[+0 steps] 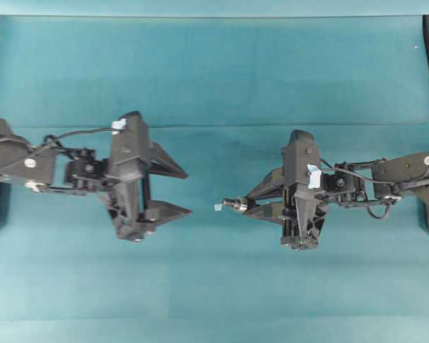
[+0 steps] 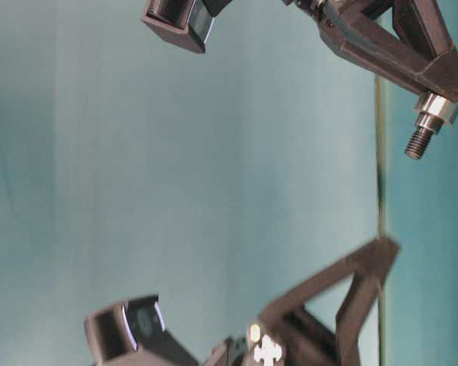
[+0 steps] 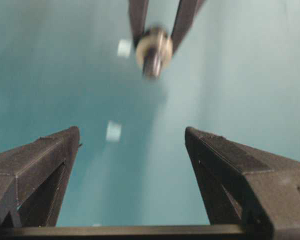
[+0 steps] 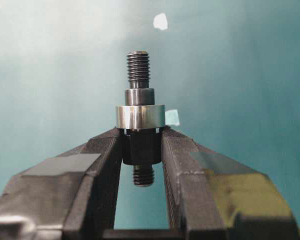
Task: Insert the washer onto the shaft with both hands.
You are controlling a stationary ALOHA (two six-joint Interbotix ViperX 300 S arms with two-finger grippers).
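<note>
Shaft (image 4: 139,107) lengthwise between right fingers (image 4: 177,150), threaded tip outward.

One shaft (image 4: 138,95), one washer (image 4: 140,116), two end effectors, and two pale blue markers.

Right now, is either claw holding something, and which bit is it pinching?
The right claw pinches the shaft by its thick dark middle, just under the washer sitting on it. The left claw is wide open and holds nothing.
</note>
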